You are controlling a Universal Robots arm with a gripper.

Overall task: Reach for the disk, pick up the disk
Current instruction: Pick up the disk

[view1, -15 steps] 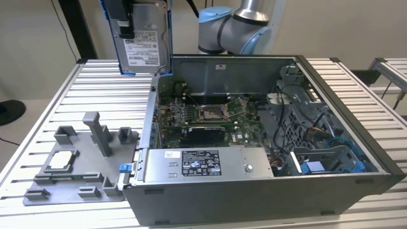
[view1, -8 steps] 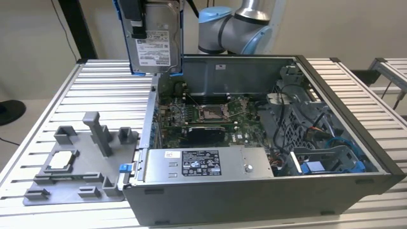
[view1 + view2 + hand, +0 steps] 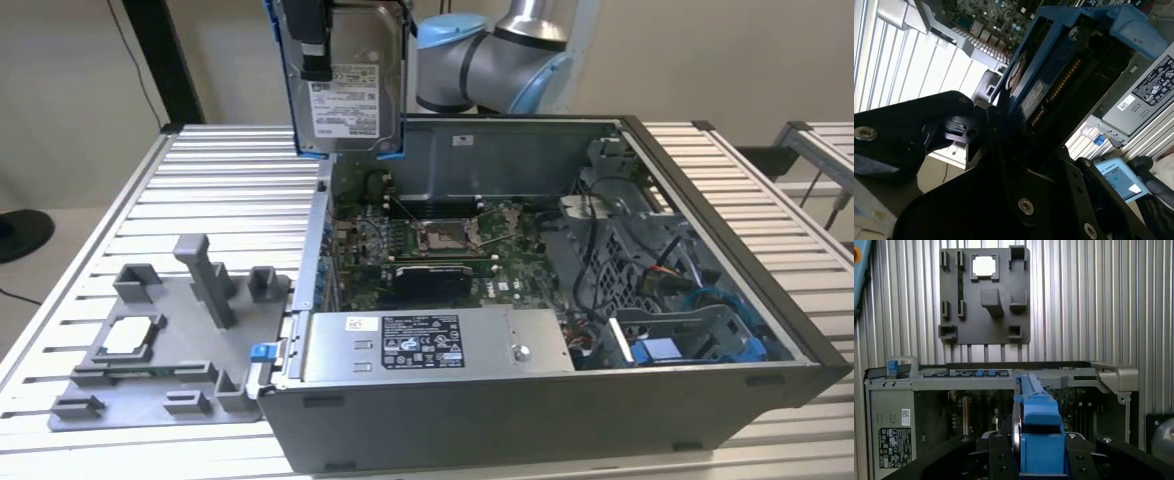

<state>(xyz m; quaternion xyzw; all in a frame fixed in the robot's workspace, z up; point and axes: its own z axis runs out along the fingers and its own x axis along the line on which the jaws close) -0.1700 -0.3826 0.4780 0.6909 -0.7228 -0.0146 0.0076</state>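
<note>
exterior view is showing the disk hanging upright at the upper left of the frame, just above the far corner of the open computer case on the bench. we are judging a slip as the risk: the narrow grip could let it swing or drop onto the motherboard. the fingers are pinching the disk across its labelled face and back, spread no wider than its thickness.

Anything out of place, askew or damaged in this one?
Nothing stands out. The gripper holds the disk upright above the open computer case, with no damage showing on its blue carrier. The grey fixture plate lies flat beside the case on the slatted table.
</note>
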